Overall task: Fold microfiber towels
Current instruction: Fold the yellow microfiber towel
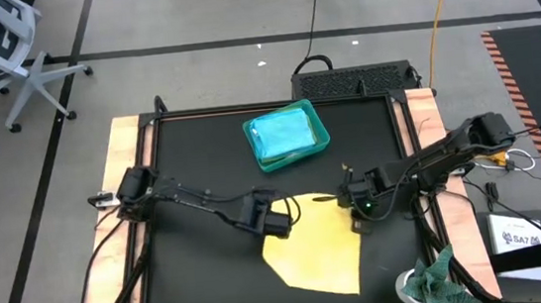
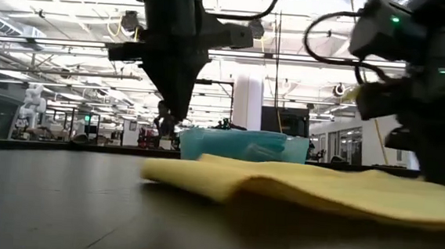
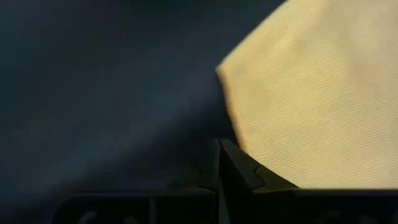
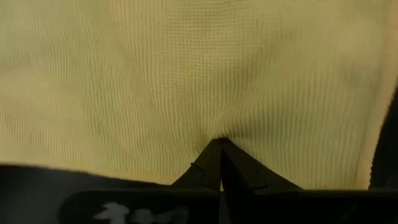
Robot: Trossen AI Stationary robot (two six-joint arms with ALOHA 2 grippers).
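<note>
The yellow towel (image 1: pixel 315 255) lies flat beneath both grippers. The right gripper (image 4: pixel 219 149) pinches its edge, puckering cloth; the left gripper (image 3: pixel 219 149) is closed beside a corner, seemingly empty. Soft, limp, light — best gripped at corners.

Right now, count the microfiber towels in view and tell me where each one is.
3 visible. A yellow towel lies spread at the table's near middle, between both arms. A green one lies crumpled at the near right corner. A turquoise towel sits folded in the teal tray at the far side. More may be hidden beneath it.
</note>
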